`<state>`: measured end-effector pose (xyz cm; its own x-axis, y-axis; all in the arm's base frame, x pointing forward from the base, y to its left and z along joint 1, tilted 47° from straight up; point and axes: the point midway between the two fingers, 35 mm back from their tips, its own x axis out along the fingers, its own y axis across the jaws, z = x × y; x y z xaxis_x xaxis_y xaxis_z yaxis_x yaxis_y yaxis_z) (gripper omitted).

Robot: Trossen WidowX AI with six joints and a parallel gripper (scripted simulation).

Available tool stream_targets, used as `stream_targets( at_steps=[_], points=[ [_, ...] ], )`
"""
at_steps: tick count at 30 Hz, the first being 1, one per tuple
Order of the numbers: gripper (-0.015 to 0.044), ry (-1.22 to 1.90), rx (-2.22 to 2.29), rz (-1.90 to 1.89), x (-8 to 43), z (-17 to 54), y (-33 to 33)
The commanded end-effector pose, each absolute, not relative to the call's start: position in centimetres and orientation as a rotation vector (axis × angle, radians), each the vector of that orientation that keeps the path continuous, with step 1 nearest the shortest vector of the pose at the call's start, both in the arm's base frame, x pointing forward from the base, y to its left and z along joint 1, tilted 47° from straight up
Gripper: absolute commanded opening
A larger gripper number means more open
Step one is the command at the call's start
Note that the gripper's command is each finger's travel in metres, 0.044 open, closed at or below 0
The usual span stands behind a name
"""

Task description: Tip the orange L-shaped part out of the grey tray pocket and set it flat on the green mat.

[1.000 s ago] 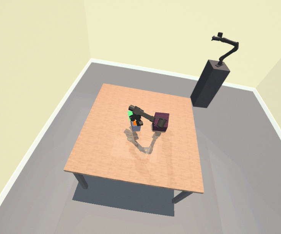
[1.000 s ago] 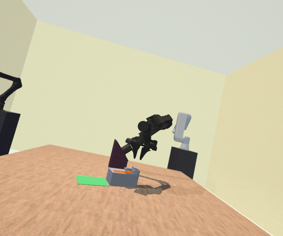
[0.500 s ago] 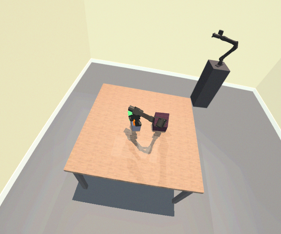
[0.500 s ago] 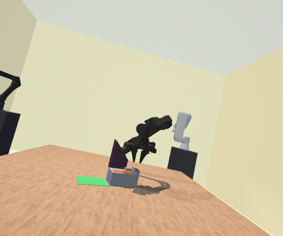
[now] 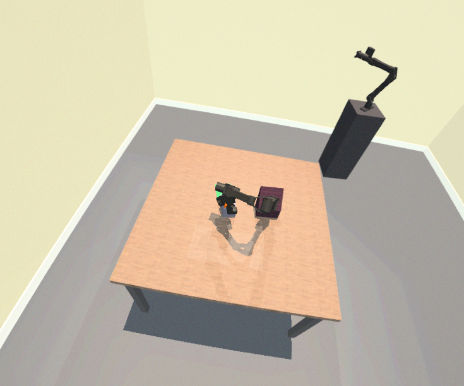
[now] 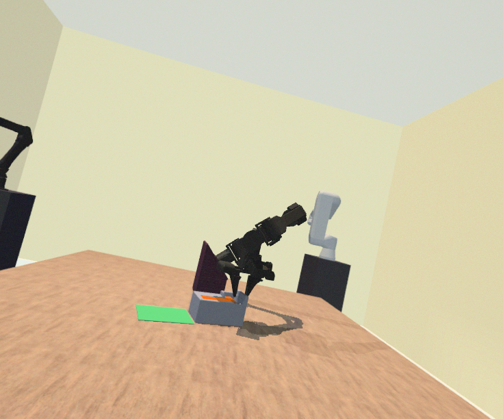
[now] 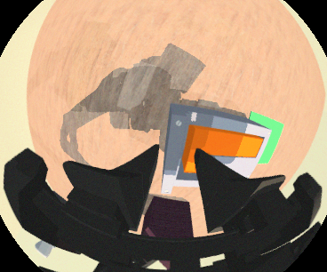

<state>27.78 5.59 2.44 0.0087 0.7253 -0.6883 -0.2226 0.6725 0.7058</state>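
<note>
The orange part (image 6: 215, 298) (image 7: 213, 138) lies in the pocket of the grey tray (image 5: 228, 215) (image 6: 219, 311) (image 7: 171, 133). I see no clear tilt. Its L-shaped end is on the side away from the green mat (image 5: 218, 193) (image 6: 163, 314) (image 7: 273, 126), which is bare. My gripper (image 6: 241, 295) (image 7: 177, 150) is partly open with nothing between its fingers, pointing down at the L-shaped end's side of the tray. In the wrist view one fingertip overlaps the part near that end, and the other appears beyond the tray's edge. Contact cannot be told.
A dark purple block (image 5: 270, 193) (image 6: 209, 272) (image 7: 169, 215) stands beside the tray, at my arm's base. The wooden table (image 5: 215, 257) (image 6: 152, 370) carries them. A second black arm (image 5: 384, 74) and a white robot (image 6: 326, 220) stand on pedestals off the table.
</note>
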Motion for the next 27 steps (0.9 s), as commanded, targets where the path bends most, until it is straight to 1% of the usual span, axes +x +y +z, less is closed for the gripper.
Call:
stream_targets(
  at_steps=[1, 27],
  points=[
    [0.0180, 1.382, 0.471, 0.785, 27.5, 2.2, 5.9],
    [0.0180, 1.382, 0.473, 0.786, 27.4, -0.2, 8.5]
  ],
)
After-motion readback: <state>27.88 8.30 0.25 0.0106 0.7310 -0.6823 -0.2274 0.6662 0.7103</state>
